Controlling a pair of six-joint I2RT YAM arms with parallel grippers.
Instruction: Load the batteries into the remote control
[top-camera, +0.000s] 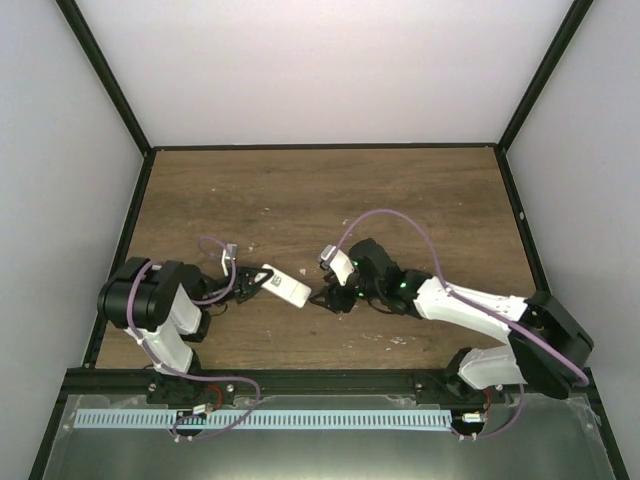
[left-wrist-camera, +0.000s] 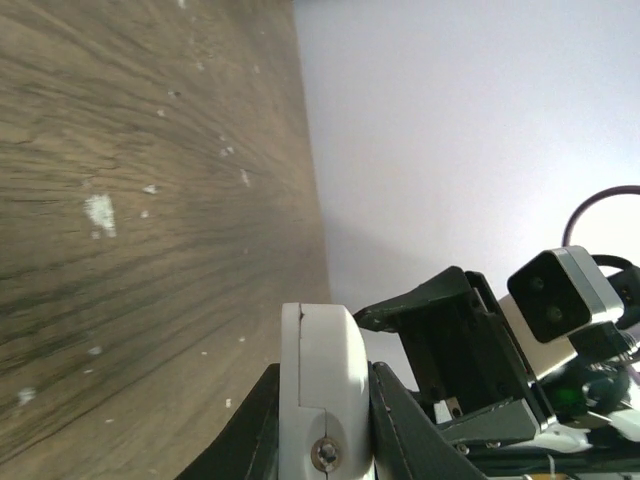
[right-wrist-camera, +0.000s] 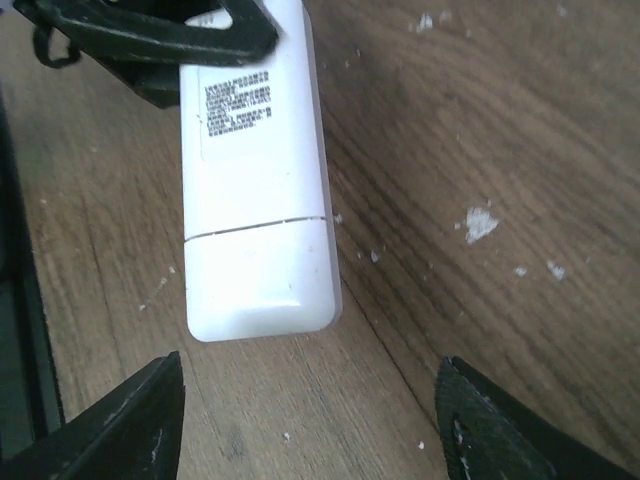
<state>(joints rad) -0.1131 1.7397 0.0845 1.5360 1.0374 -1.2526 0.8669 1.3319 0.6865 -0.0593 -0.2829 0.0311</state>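
The white remote control (top-camera: 284, 287) is held above the wooden table between the two arms, back face up, with a printed label and its cover seam showing in the right wrist view (right-wrist-camera: 255, 190). My left gripper (top-camera: 250, 283) is shut on the remote's left end; its end face with a screw shows at the bottom of the left wrist view (left-wrist-camera: 322, 400). My right gripper (top-camera: 322, 298) is open, its fingers (right-wrist-camera: 130, 425) spread wide just short of the remote's free right end. The blue batteries are out of view.
The black frame rail (top-camera: 320, 381) runs along the near table edge behind the arm bases. White enclosure walls (top-camera: 320, 60) stand at the back and sides. Purple cables (top-camera: 390, 222) loop over both arms.
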